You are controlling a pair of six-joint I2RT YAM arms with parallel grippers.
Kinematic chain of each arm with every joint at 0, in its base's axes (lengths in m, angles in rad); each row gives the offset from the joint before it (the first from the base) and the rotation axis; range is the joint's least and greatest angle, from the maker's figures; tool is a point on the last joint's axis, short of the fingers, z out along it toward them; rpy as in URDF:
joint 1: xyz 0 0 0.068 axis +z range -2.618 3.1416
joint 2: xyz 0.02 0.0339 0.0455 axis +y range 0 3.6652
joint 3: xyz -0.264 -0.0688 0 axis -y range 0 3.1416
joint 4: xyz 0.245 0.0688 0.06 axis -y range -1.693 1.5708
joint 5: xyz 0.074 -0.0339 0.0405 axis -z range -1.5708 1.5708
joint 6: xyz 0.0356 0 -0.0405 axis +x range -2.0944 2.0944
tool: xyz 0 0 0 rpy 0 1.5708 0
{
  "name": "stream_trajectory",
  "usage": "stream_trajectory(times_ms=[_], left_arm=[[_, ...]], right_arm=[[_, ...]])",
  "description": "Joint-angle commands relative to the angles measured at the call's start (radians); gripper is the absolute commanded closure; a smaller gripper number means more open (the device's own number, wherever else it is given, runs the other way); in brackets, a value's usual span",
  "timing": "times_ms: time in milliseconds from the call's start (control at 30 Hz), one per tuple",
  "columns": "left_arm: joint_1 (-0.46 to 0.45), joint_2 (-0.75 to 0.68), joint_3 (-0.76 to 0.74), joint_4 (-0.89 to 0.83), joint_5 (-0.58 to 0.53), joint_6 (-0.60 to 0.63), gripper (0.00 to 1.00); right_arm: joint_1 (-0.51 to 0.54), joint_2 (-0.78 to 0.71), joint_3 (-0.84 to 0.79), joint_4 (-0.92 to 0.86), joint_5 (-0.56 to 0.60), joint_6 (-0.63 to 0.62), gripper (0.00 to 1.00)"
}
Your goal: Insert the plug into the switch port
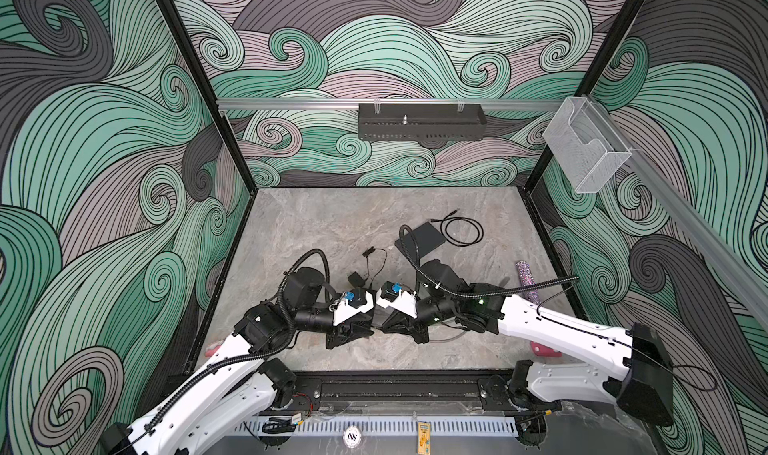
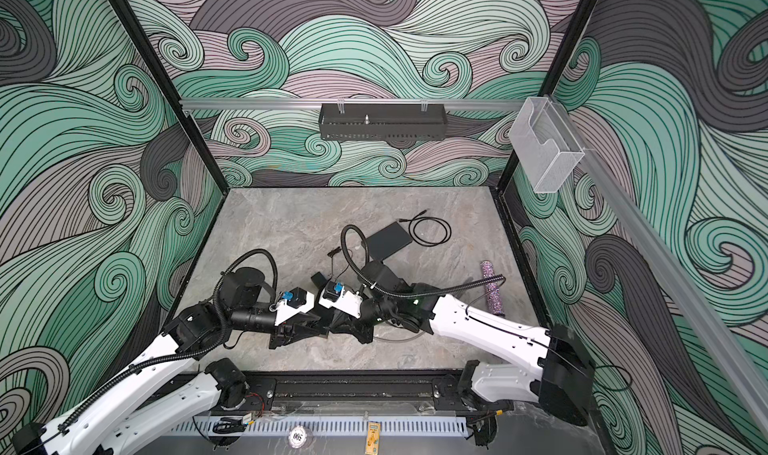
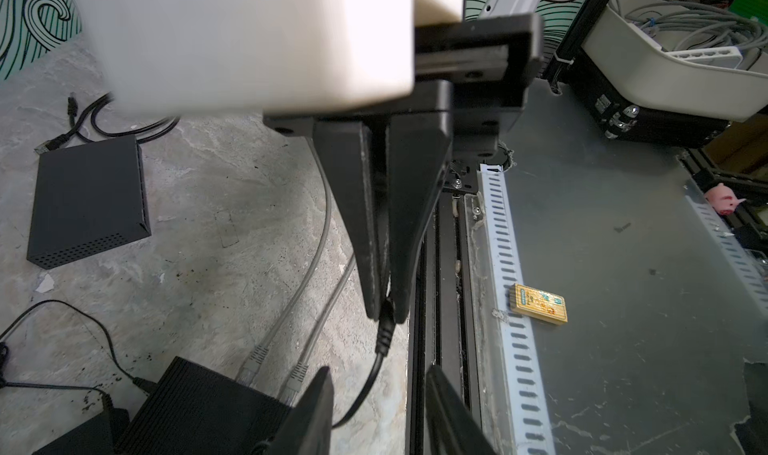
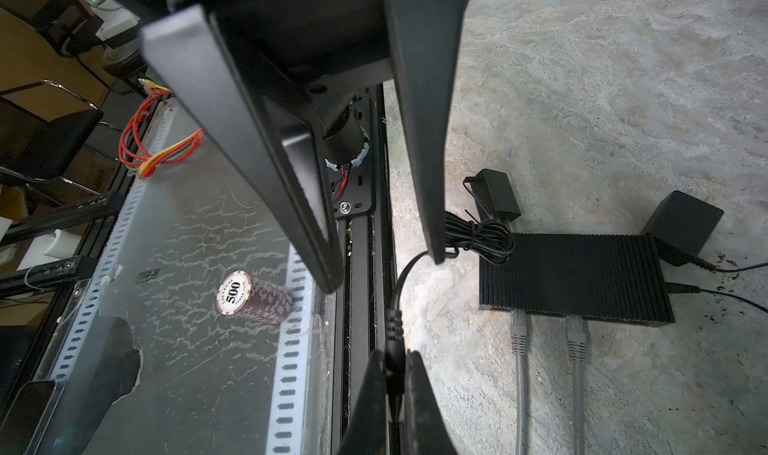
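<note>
My right gripper (image 4: pixel 392 374) is shut on the black barrel plug (image 4: pixel 392 336), whose thin black cable (image 4: pixel 405 274) loops back toward a bundled power adapter (image 4: pixel 494 195). In the left wrist view the right gripper (image 3: pixel 386 313) holds the plug (image 3: pixel 384 332) just above my left gripper (image 3: pixel 380 394), which is open with the cable running loosely between its fingers. The narrow ribbed black switch (image 4: pixel 573 278) lies on the table beside both, with two grey network cables (image 4: pixel 519 336) plugged in. I cannot make out its small socket. In both top views the grippers (image 1: pixel 368 328) (image 1: pixel 384 328) meet tip to tip near the table's front.
A flat dark-grey square box (image 1: pixel 419 241) and a coiled black cable (image 1: pixel 463 230) lie further back on the right. A glittery purple roll (image 1: pixel 527 280) sits near the right wall. Beyond the front rail are a poker chip stack (image 4: pixel 253 297) and a yellow card (image 3: pixel 538 305).
</note>
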Motion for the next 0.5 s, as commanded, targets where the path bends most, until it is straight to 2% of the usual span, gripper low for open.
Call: stream_trajectory(times_ms=[0, 467], left_arm=[[-0.019, 0.024, 0.021, 0.017, 0.004, 0.007, 0.63], [-0.059, 0.092, 0.033, 0.002, -0.022, 0.023, 0.69]], right_arm=[[0.006, -0.014, -0.005, 0.01, 0.012, 0.004, 1.0], [0.007, -0.022, -0.01, 0.022, -0.005, 0.004, 1.0]])
